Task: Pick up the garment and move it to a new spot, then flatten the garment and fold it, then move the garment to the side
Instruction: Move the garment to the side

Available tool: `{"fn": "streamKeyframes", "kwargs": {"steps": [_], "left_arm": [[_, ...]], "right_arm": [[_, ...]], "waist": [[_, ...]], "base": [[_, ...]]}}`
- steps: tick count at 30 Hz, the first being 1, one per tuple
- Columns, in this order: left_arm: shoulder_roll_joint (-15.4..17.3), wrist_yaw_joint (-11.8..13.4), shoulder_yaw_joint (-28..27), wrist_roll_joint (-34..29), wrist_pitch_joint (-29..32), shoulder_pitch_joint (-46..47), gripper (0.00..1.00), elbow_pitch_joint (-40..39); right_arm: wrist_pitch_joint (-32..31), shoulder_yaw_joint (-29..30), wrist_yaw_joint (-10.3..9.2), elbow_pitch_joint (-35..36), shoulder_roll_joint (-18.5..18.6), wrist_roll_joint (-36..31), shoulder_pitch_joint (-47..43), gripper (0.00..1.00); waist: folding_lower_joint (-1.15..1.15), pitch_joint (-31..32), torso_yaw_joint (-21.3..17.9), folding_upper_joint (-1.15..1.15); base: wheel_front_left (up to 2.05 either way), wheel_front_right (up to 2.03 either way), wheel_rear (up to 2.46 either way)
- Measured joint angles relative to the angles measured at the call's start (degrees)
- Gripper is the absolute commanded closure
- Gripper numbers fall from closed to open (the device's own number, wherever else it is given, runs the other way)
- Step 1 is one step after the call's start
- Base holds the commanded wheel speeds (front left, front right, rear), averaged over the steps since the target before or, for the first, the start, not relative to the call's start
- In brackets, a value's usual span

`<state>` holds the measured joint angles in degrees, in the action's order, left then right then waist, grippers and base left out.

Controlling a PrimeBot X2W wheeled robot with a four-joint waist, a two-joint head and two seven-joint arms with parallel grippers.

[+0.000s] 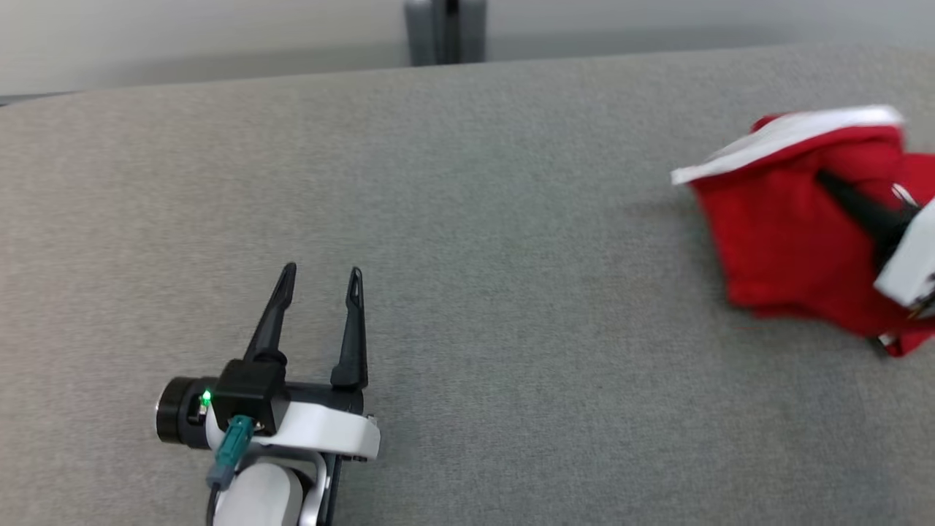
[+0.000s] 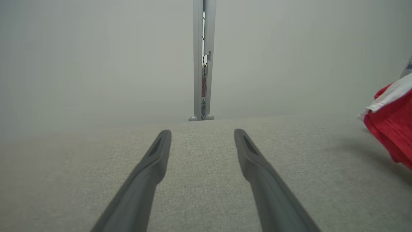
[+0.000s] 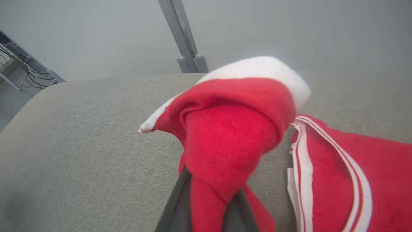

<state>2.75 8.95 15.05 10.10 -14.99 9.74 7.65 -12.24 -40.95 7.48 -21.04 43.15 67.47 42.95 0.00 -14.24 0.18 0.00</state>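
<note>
The garment [image 1: 789, 219] is bright red, soft and fleecy, with a broad white band along one edge. In the right wrist view a second part of it lies just to the right of the right pincer [image 1: 840, 191], edged with narrow white stripes and resting on the grey fabric surface [image 1: 511, 256]. The cloth is bunched rather than spread, so its true outline cannot be made out.

In the head view the white band forms the far edge of the bundle, beyond the right pincer's fingertips. It runs crosswise and ends in a pointed corner aimed toward the left pincer's [image 1: 323, 281] side. The red mass runs from that band back along the right pincer's fingers toward the wrist, so the long axis of the bundle lies roughly along those fingers.

The right pincer is closed to a narrow gap on a twisted fold of the red cloth. The fabric is drawn in between its two dark fingers and balloons out past them, hiding the tips. In the left wrist view the held part appears raised, with a shadow on the surface below it.

The left pincer stands well apart from the garment, its fingers spread wide, holding nothing, low over the bare surface and pointing toward a grey post [image 1: 445, 33] at the far edge
</note>
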Motion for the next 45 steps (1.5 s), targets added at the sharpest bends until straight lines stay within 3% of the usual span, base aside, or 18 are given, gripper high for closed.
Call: {"fn": "streamKeyframes", "kwargs": {"steps": [6,9,18,26,32,33,35,45], "left_arm": [[0.0,-1.2,-1.5,-2.3,0.0,2.5,0.0,0.4],[0.0,-2.2,-2.1,-3.9,0.0,4.1,0.0,0.7],[0.0,-3.5,-3.2,-6.1,0.0,6.4,0.0,1.1],[-0.2,-3.7,-3.5,-6.6,-0.3,7.5,0.0,-0.1],[-0.3,-3.7,-3.3,-6.4,-0.3,8.2,0.0,-0.5],[-0.4,-3.6,-3.2,-6.4,-0.4,8.3,0.0,-0.6],[-0.4,-3.6,-3.2,-6.1,-0.4,8.4,0.0,-0.7],[-0.5,-3.4,-3.9,-5.9,-0.4,8.3,0.0,0.2]], "right_arm": [[2.3,3.6,0.0,-2.0,5.4,-3.0,3.4,1.0],[3.9,2.7,0.02,-4.6,7.9,-11.8,5.6,1.0],[6.6,3.0,0.02,-14.2,5.3,-27.2,10.6,1.0],[6.1,4.6,0.03,-21.2,5.5,-48.2,15.2,1.0],[4.6,7.9,0.02,-22.9,4.0,-52.3,14.8,1.0],[4.5,8.6,0.02,-23.1,3.9,-53.0,14.4,0.94],[4.5,9.7,0.02,-23.7,3.7,-53.9,13.8,0.0],[4.1,11.9,0.02,-22.4,2.1,-58.1,11.8,0.0]], "waist": [[0.0,-5.3,-2.7,0.0],[0.0,-8.2,-3.8,0.0],[0.0,-15.3,-5.6,0.0],[0.0,-18.6,-4.8,0.0],[0.0,-19.8,-4.0,0.0],[0.0,-20.0,-3.8,0.0],[0.0,-20.4,-3.5,0.0],[0.0,-19.1,-3.5,0.0]], "base": [[0.0,0.0,0.0],[0.0,0.0,0.0],[0.0,0.0,0.0],[0.0,0.0,0.0],[0.0,0.0,0.0],[0.0,0.0,0.0],[0.0,0.0,0.0],[0.0,0.0,0.0]]}}
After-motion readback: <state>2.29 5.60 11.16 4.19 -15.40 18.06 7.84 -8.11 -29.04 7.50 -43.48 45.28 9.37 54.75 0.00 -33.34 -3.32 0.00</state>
